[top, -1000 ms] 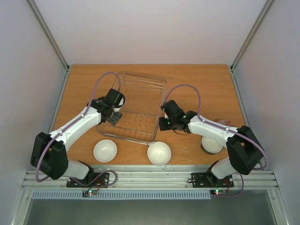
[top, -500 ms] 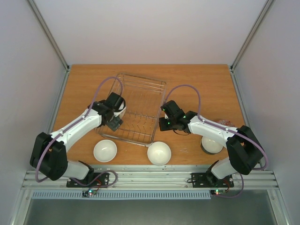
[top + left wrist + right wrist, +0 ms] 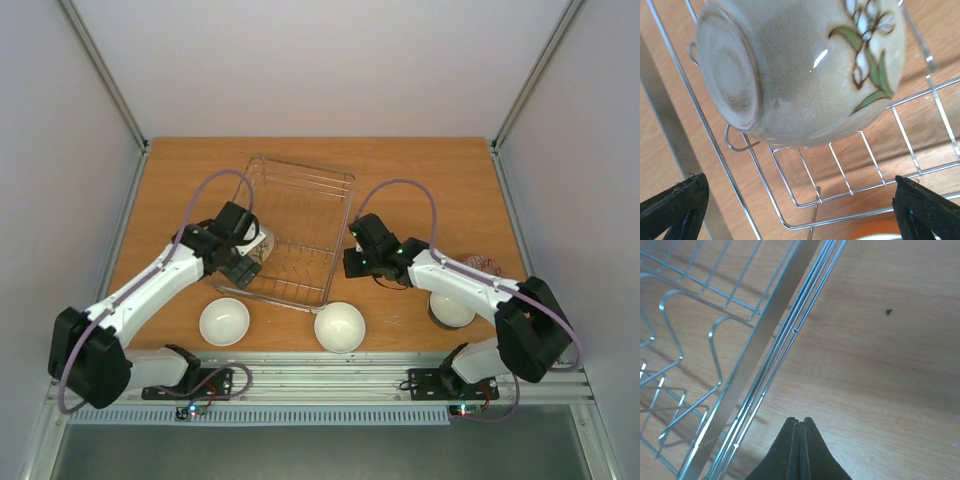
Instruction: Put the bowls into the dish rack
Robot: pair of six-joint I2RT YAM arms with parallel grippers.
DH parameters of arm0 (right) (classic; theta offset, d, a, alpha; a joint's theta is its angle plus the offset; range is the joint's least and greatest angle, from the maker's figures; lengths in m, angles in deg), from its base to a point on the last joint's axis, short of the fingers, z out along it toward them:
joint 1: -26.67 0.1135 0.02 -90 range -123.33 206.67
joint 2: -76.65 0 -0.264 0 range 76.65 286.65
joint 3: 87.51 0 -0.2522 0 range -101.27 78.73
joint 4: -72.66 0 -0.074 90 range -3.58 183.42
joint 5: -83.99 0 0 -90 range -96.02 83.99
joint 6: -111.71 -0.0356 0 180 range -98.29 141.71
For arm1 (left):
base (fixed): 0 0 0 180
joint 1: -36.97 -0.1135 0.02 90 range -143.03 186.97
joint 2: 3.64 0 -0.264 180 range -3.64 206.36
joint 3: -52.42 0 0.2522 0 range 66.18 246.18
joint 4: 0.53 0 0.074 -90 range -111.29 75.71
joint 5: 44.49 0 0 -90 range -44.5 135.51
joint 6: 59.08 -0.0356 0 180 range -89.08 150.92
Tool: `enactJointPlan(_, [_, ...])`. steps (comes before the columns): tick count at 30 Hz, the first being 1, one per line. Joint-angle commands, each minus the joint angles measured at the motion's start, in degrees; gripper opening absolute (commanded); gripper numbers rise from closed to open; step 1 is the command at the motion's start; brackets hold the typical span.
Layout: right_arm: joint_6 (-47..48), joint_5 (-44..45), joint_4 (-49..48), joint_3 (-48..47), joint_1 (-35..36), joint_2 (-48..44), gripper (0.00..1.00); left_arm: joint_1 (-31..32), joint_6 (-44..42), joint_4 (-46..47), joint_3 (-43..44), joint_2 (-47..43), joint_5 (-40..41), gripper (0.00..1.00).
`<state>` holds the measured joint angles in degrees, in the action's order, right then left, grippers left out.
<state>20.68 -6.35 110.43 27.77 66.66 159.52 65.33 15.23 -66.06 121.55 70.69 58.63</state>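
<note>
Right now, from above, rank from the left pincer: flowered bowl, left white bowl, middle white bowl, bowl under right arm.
1. flowered bowl, in rack
2. left white bowl, front left
3. middle white bowl, front centre
4. bowl under right arm, far right

The 2 black fingers (image 3: 789, 442) rise from the bottom edge, pressed flat together into 1 point with nothing between them. Their tip sits just beside the dish rack (image 3: 754, 352), on its outer side; whether it touches cannot be told. The rack's side, a flat silver bar with thin wires along it, runs slantwise from top right to bottom left. Bent wire loops (image 3: 711, 337) stand inside at left. Right of the rack lies the bare wooden surface (image 3: 890, 390), with 1 small dark speck (image 3: 888, 312).
</note>
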Motion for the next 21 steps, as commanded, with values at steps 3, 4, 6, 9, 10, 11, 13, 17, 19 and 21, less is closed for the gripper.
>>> enactJointPlan(3, [-1.34,4.41,6.25,-0.5,0.41,-9.8,0.01,0.21,0.39,3.02,0.7,-8.31,-5.59,0.99])
enactJointPlan(4, [-1.91,3.86,7.82,-0.56,0.48,-11.27,0.01,0.21,0.39,3.12,0.84,-9.05,-6.44,0.99])
enactJointPlan(6, [-3.44,2.58,11.09,-0.15,0.96,-13.91,0.01,0.21,0.15,3.15,0.92,-10.12,-8.66,0.99])
enactJointPlan(9, [-6.75,3.37,15.7,2.12,5.09,-17.31,0.07,0.2,-0.71,3.26,0.52,-11.51,-12.72,0.99])
enactJointPlan(10, [-8.15,3.8,16.62,2.96,6.65,-18.24,0.1,0.2,-1.09,3.59,0.26,-12.02,-14.82,0.99])
enactJointPlan(11, [-9.45,3.98,17.16,4.08,8.0,-19.13,0.13,0.21,-1.43,3.91,-0.05,-12.81,-16.83,0.99])
enactJointPlan(13, [-12.6,4.2,17.8,6.55,10.63,-21.15,0.18,0.21,-2.32,4.65,-0.7,-14.55,-21.27,0.99])
enactJointPlan(17, [-17.02,6.41,19.99,10.4,13.43,-25.06,0.31,0.2,-3.38,5.42,-1.57,-16.77,-30.16,0.99])
enactJointPlan(19, [-18.17,6.34,20.79,11.8,13.62,-26.45,0.33,0.18,-3.64,5.3,-1.38,-16.63,-32.14,0.99])
enactJointPlan(21, [-18.67,6.01,21.06,12.88,13.76,-26.99,0.33,0.2,-3.74,5.31,-1.32,-16.23,-32.66,0.99])
